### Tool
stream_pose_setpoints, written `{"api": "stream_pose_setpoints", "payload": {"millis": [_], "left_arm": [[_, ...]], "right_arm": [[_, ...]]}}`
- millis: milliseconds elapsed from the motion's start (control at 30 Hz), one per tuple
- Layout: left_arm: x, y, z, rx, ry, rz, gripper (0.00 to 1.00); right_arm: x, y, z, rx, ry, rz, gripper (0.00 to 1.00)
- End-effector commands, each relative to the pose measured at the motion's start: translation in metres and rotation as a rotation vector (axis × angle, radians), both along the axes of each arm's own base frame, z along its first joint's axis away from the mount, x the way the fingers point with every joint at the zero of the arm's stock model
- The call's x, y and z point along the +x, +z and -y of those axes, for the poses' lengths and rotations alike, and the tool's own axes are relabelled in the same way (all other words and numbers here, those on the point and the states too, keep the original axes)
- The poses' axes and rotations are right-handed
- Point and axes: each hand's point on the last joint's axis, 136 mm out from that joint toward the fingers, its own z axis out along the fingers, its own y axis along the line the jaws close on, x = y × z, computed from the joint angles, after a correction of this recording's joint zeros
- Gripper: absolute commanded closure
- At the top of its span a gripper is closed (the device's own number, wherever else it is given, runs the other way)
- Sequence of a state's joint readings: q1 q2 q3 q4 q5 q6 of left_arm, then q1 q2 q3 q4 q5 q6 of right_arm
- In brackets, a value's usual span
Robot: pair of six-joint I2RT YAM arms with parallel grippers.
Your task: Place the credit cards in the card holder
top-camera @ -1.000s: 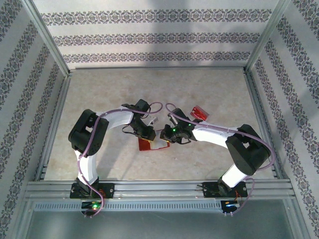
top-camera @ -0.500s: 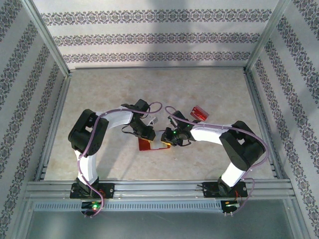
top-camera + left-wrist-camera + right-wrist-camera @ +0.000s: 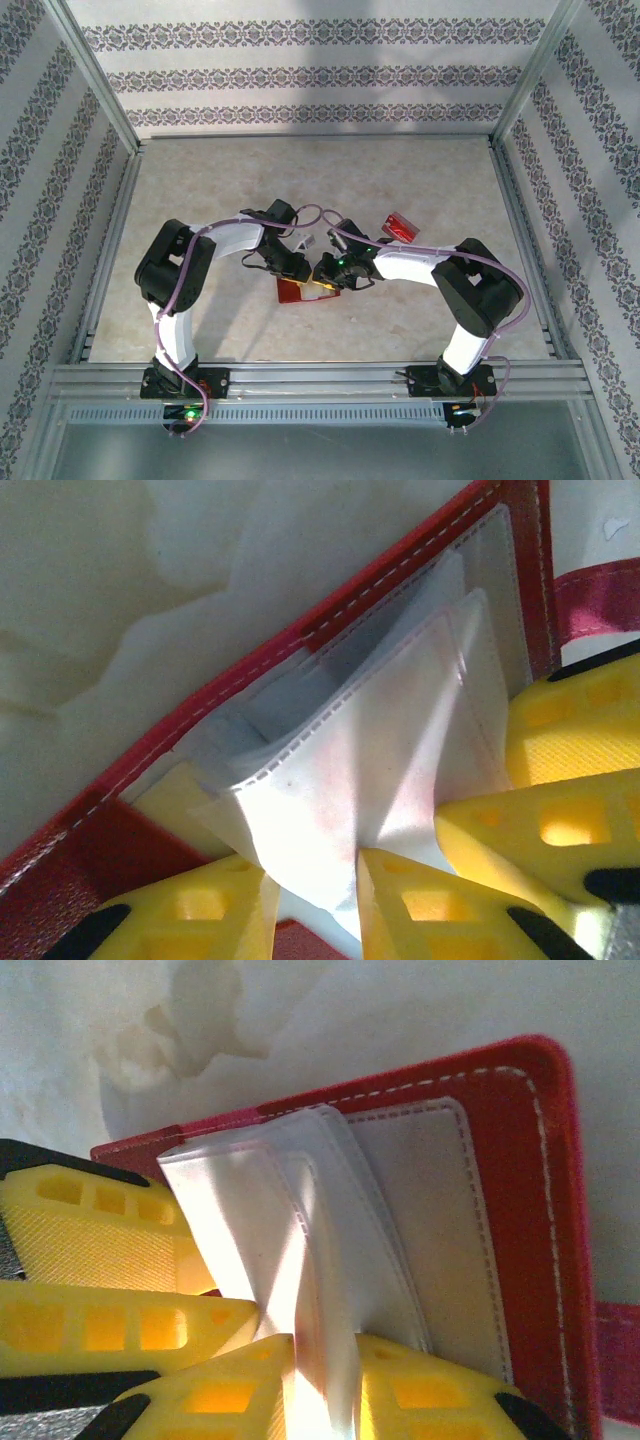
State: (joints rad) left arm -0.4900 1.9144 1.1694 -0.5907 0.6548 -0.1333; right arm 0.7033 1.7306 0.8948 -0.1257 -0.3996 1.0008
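The red card holder (image 3: 291,292) lies open on the table between my two grippers. In the left wrist view its red cover (image 3: 60,890) shows, with the left gripper (image 3: 310,885) part open around a whitish inner sleeve (image 3: 340,780). The right gripper's yellow fingers (image 3: 570,740) press in beside it. In the right wrist view the right gripper (image 3: 330,1365) pinches several sleeves (image 3: 250,1220) fanned up from the cover (image 3: 520,1210). From above, the left gripper (image 3: 297,268) and right gripper (image 3: 322,275) nearly touch over the holder. A red credit card (image 3: 400,225) lies behind the right forearm.
Aluminium rails (image 3: 320,380) frame the pale table on all sides, with patterned walls behind them. Both arms bend inward toward the table's middle. The far half of the tabletop (image 3: 320,180) is bare.
The right arm has swung left and its gripper has closed in on the left gripper over the card holder. The left arm has barely moved.
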Motion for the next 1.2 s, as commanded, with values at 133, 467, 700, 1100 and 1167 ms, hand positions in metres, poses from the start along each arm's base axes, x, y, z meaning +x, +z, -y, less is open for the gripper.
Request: {"api": "stream_pose_setpoints", "payload": {"millis": [133,467,700,1100,1167], "left_arm": [[0.008,0.032,-0.015,-0.034,0.052,0.044,0.66],[0.024,0.075,-0.040,-0.076,0.113,0.175,0.59],[0.034,0.083,-0.065,-0.063,0.174,0.218,0.59],[0.034,0.079,-0.082,-0.027,0.175,0.219,0.60],[0.034,0.076,-0.082,-0.025,0.174,0.217,0.62]], "right_arm": [[0.000,0.024,-0.013,0.055,0.002,0.031,0.80],[0.000,0.031,-0.039,0.080,0.047,0.029,0.80],[0.005,0.030,-0.067,0.102,0.088,0.026,0.80],[0.007,0.000,-0.103,0.092,0.158,-0.028,0.66],[0.006,-0.002,-0.104,0.090,0.168,-0.036,0.64]]}}
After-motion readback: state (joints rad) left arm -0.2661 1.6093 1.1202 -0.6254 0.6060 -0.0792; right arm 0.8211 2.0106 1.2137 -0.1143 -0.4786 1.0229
